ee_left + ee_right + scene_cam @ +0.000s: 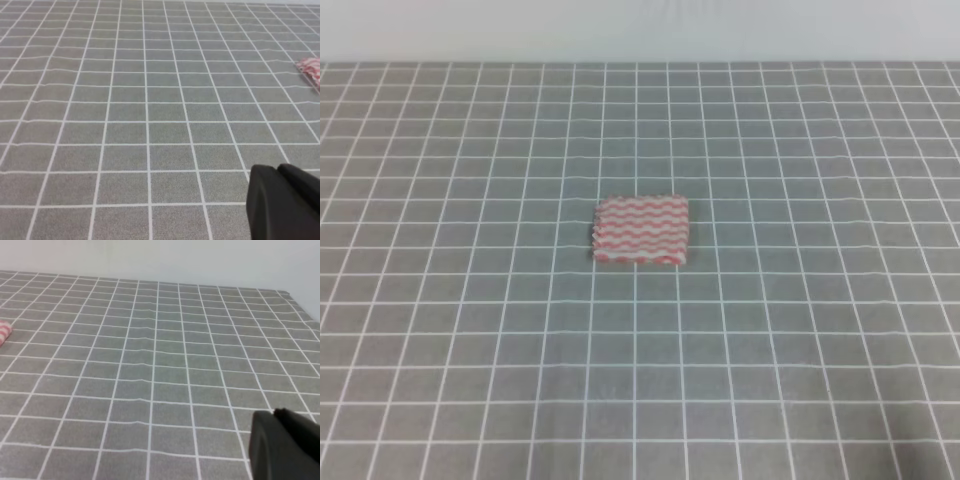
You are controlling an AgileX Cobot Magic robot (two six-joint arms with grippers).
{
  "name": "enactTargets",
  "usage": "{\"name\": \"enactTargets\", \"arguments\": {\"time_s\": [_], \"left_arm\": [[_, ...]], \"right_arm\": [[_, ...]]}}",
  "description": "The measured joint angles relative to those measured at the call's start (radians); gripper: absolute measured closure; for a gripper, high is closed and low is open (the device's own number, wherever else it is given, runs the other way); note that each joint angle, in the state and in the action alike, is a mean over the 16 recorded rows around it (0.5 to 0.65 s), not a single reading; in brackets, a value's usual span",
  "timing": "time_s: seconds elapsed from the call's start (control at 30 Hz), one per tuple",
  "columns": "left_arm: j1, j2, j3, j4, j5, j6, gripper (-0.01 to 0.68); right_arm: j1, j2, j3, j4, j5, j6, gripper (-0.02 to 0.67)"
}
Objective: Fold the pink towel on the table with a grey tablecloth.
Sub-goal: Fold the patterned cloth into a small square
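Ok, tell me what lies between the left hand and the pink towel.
Only bare grey tablecloth separates the left hand from the pink towel, as the left wrist view shows.

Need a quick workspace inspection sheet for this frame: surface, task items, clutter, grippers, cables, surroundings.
Surface: table with a grey tablecloth, white grid lines, slight ripples.
Job's things: pink towel lying near the centre as a small rectangle, nothing touching it.
Clutter: nothing seen.
Grippers: left gripper and right gripper show only as dark parts at the corners of the wrist views; open or shut cannot be told.
Cables: nothing seen.
Surroundings: plain pale wall behind the table.
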Motion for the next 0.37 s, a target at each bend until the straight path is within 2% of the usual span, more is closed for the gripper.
{"name": "enactTargets", "arguments": {"time_s": [0.37], "left_arm": [[0.001,-0.002,0.003,0.001,-0.001,-0.007,0.673]], "right_arm": [[0.0,-0.001,0.0,0.0,0.0,0.0,0.666]]}}
